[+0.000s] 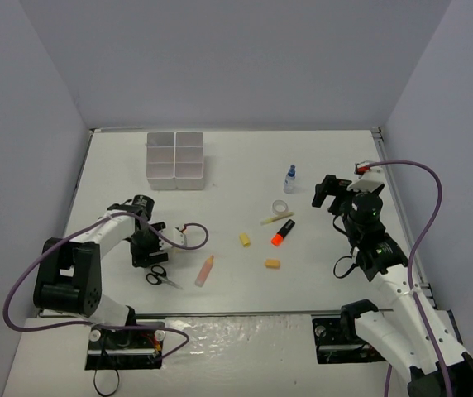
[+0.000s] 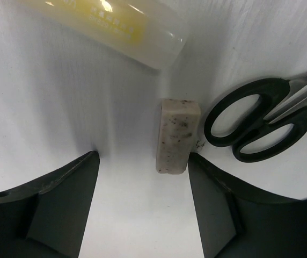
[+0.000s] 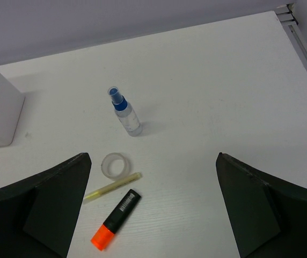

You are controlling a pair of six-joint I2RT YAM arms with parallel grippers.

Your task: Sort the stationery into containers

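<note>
My left gripper [image 2: 143, 158] is open, holding nothing; a speckled eraser [image 2: 177, 137] lies just ahead between its fingers, black-handled scissors [image 2: 261, 127] off right.

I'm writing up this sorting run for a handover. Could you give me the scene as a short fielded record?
Left gripper: open, low over the table, around a speckled off-white block eraser
Beside eraser: black-handled scissors; pale yellow tube
Right gripper: open, empty, raised
In its view: small clear blue-capped bottle, upright; clear tape roll; thin yellow pen; black-and-orange highlighter
White six-compartment container: far left of table, nothing seen inside
</note>
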